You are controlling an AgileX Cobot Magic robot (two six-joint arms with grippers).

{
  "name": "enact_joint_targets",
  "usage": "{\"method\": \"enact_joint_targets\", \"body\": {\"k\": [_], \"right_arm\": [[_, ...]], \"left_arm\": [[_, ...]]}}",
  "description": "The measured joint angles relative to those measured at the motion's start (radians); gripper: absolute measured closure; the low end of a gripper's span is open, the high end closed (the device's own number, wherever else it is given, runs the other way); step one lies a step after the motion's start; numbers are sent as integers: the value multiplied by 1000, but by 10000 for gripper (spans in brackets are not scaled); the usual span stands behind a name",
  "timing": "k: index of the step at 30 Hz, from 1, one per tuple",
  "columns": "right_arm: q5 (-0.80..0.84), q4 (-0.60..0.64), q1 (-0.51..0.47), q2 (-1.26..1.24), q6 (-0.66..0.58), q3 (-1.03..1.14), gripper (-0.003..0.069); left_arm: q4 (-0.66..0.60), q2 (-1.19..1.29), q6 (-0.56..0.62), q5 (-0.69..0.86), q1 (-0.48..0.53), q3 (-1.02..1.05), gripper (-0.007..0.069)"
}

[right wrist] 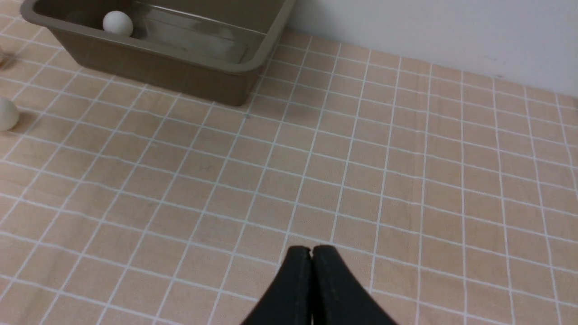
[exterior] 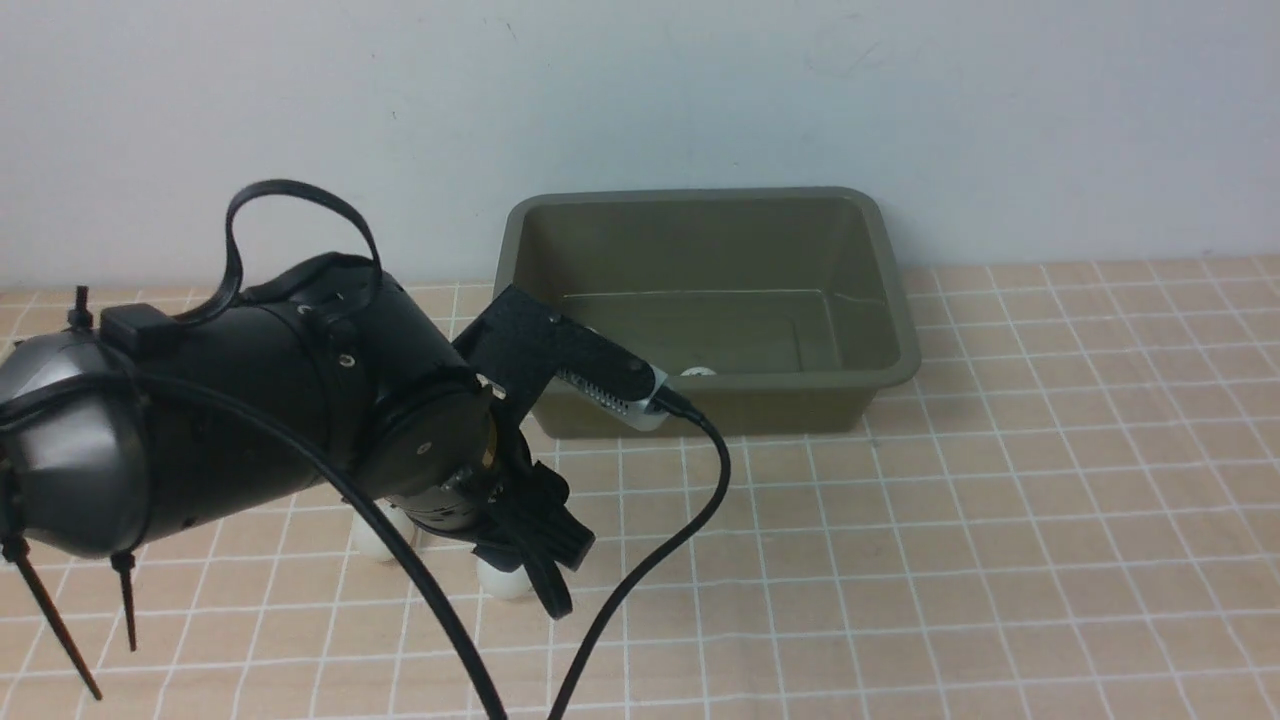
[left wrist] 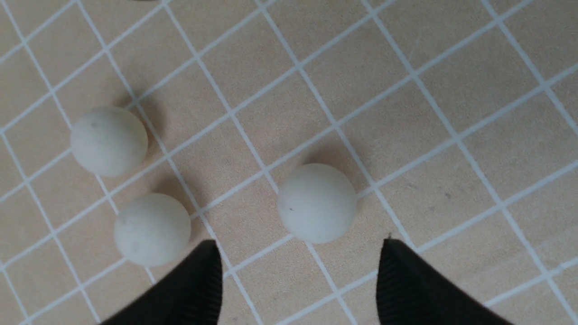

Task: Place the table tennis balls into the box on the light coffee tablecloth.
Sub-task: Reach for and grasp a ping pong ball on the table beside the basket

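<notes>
left hand [left wrist: 300,246] spread beside one ball [left wrist: 317,203], two other balls [left wrist: 109,141], [left wrist: 152,229] close by; right hand [right wrist: 310,249] pressed together.

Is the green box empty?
No, not empty. One white ball lies inside the box, by its near wall.

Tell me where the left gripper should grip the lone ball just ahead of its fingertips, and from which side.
Grip the ball across its widest middle, descending from straight above. It is a smooth sphere resting on the flat tablecloth, so only opposite sides give purchase. The left gripper is open wider than it; another ball lies near one finger, so centre first.
</notes>
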Motion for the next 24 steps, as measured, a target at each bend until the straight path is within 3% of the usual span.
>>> {"method": "enact_joint_targets", "body": {"k": [13, 24], "right_arm": [[22, 30, 0, -10, 2, 1, 676], [23, 33, 0, -10, 3, 1, 676]], "left_arm": [[-43, 96, -20, -35, 58, 0, 209], [-193, 152, 85, -108, 100, -4, 209]]}}
